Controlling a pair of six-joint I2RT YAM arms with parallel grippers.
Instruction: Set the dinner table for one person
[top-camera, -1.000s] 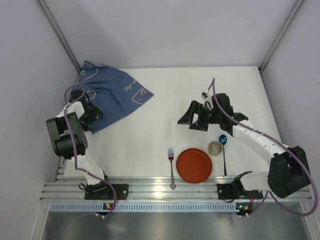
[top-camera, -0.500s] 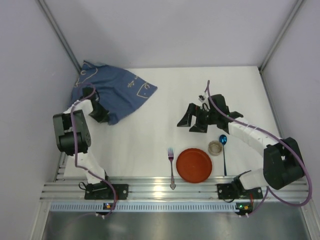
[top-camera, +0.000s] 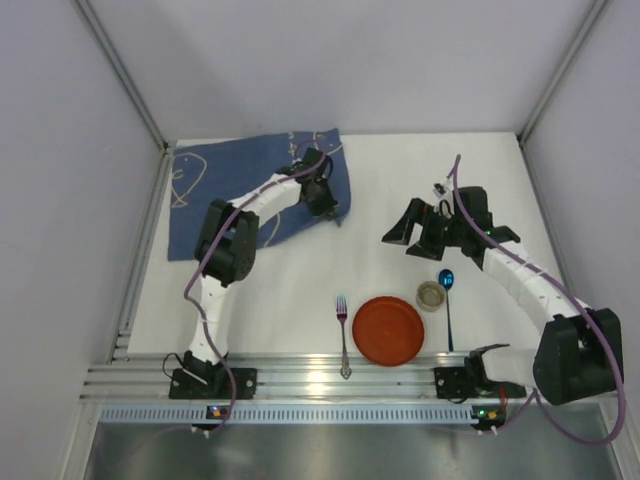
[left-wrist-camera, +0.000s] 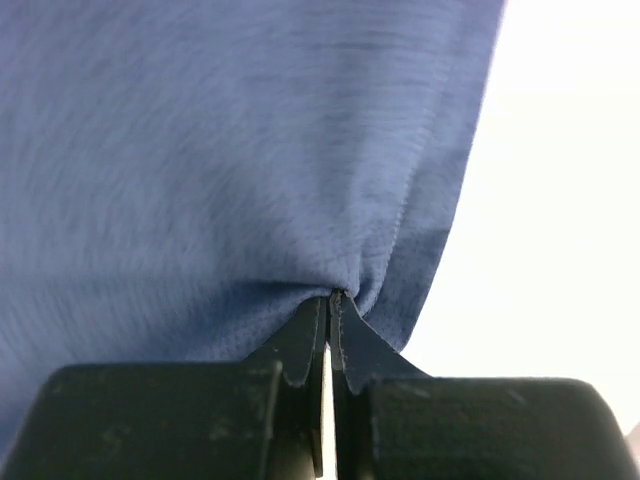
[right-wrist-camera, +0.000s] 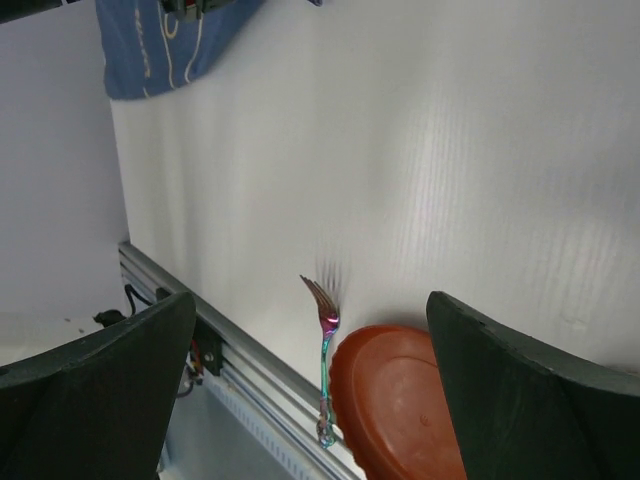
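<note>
While the left hand (top-camera: 325, 207) is pinching the right edge of the blue cloth (top-camera: 225, 180) between fully closed fingers, the right hand (top-camera: 414, 236) is hovering wide open and empty over the white surface (top-camera: 290, 285), which is carrying a fork (top-camera: 343, 335), red plate (top-camera: 391, 330) and spoon (top-camera: 447, 300) near its rail (top-camera: 340, 375).

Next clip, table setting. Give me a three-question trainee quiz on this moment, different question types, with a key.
1. True or false: the left gripper is shut on the blue cloth.
2. In the top view, what lies just left of the red plate? A fork, B spoon, C cup.
3. Fill in: the right gripper has its jaws ____.
Key: 1 true; 2 A; 3 open.
</note>
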